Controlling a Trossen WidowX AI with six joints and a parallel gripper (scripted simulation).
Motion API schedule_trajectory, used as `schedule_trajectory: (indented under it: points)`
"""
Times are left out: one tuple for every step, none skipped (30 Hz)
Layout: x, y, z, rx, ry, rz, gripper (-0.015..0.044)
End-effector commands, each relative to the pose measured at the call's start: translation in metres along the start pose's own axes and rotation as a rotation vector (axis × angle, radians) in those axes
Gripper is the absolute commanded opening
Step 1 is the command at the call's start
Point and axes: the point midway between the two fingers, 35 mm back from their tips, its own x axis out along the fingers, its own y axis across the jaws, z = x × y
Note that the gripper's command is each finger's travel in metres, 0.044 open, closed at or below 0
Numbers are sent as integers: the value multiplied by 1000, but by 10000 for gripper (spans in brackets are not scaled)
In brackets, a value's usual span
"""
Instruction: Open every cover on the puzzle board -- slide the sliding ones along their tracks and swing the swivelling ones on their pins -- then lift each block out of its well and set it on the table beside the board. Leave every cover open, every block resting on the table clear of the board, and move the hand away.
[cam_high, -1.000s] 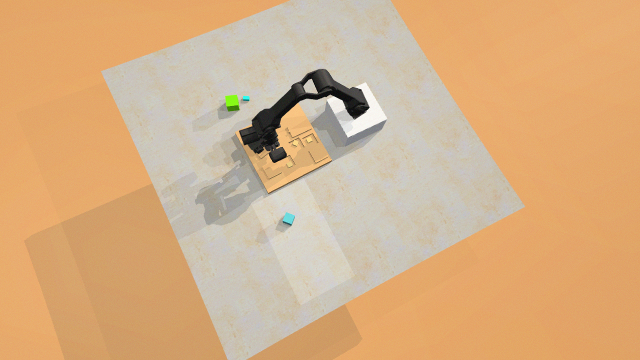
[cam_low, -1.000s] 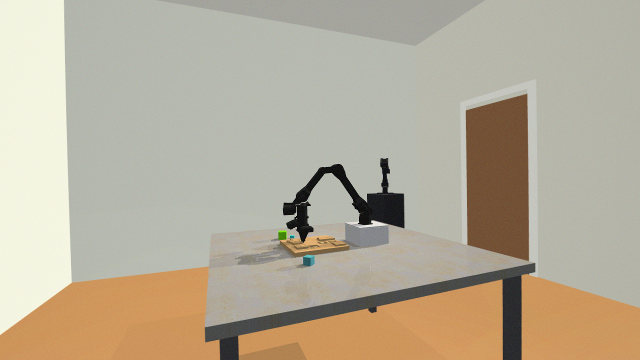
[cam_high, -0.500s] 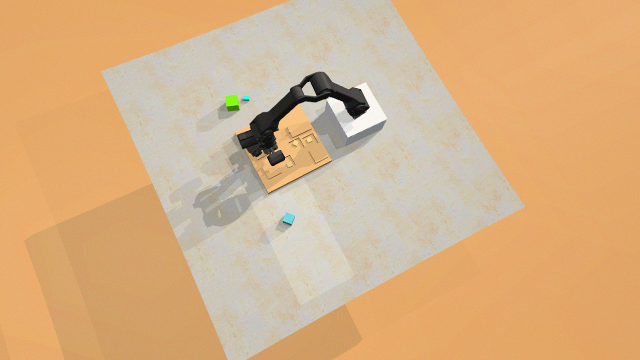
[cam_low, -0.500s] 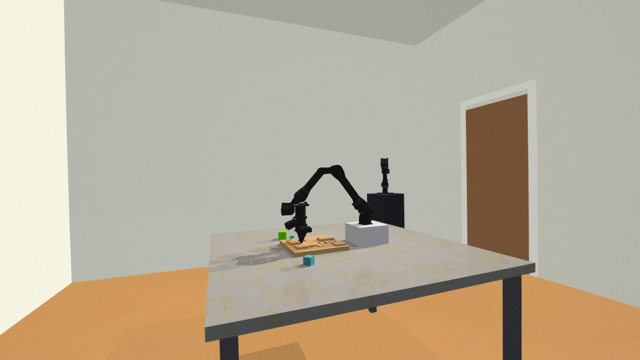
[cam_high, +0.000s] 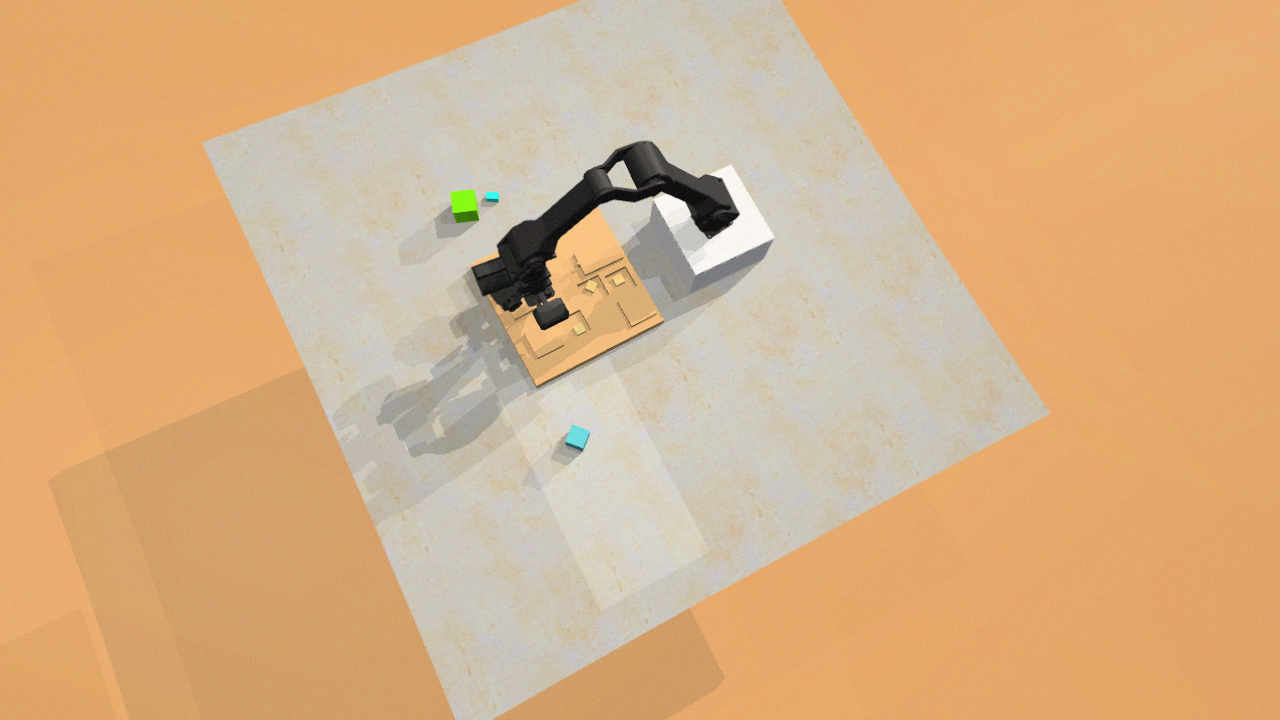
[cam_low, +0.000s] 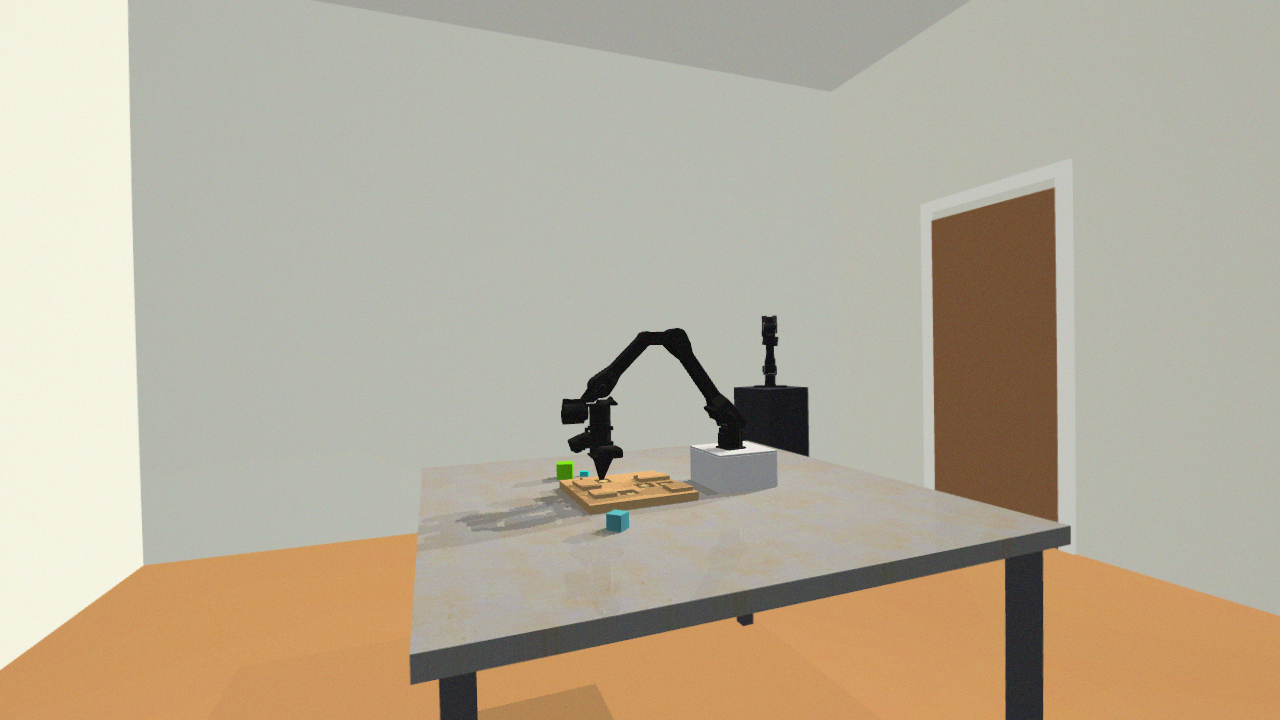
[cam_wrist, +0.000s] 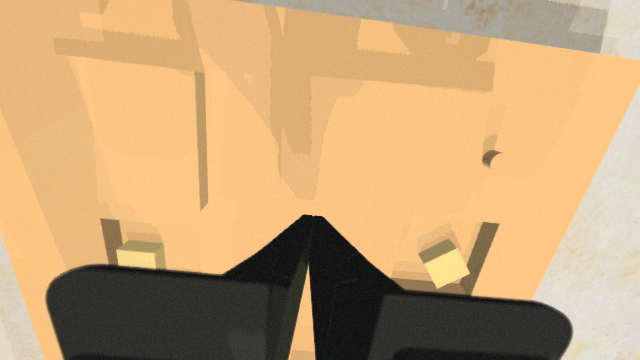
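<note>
The wooden puzzle board (cam_high: 606, 234) (cam_low: 640, 502) (cam_wrist: 570, 90) lies on the table. My gripper (cam_low: 601, 477) (cam_wrist: 311, 225) is shut and empty, pointing down at the board's far part, with its tips close above or on the surface; contact is unclear. In the wrist view, one raised cover (cam_wrist: 145, 115) is ahead left and another cover (cam_wrist: 400, 135) is ahead right, with a round pin or knob (cam_wrist: 492, 157) nearby. Pale yellow blocks sit in uncovered wells: one to the left (cam_wrist: 137, 259) (cam_high: 579, 329), one to the right (cam_wrist: 447, 267), and two nearer the base (cam_high: 590, 286) (cam_high: 618, 280). The arm hides part of the board in the top view.
A teal cube (cam_high: 577, 437) (cam_low: 617, 520) stands in front of the board. A green cube (cam_high: 463, 205) (cam_low: 563, 470) and a small cyan block (cam_high: 492, 196) (cam_low: 583, 473) stand beyond its opposite side. The arm's white pedestal (cam_high: 751, 214) (cam_low: 733, 471) is beside the board.
</note>
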Motion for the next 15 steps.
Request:
schedule_trajectory:
  points:
    - [-7, 0, 1, 4, -1, 1, 0]
    - [-8, 0, 1, 4, -1, 1, 0]
    - [-9, 0, 1, 4, -1, 1, 0]
    - [-11, 1, 1, 4, -1, 1, 0]
    - [-12, 1, 1, 4, -1, 1, 0]
    - [-13, 1, 1, 4, -1, 1, 0]
    - [-15, 1, 1, 4, -1, 1, 0]
    - [-16, 1, 1, 4, -2, 1, 0]
    - [-17, 1, 1, 4, -2, 1, 0]
    - [-18, 1, 1, 4, -2, 1, 0]
    - [-20, 1, 1, 4, -2, 1, 0]
    - [-21, 1, 1, 4, -2, 1, 0]
    - [-22, 1, 1, 4, -2, 1, 0]
    - [-24, 1, 1, 4, -2, 1, 0]
    - [-25, 1, 1, 4, -2, 1, 0]
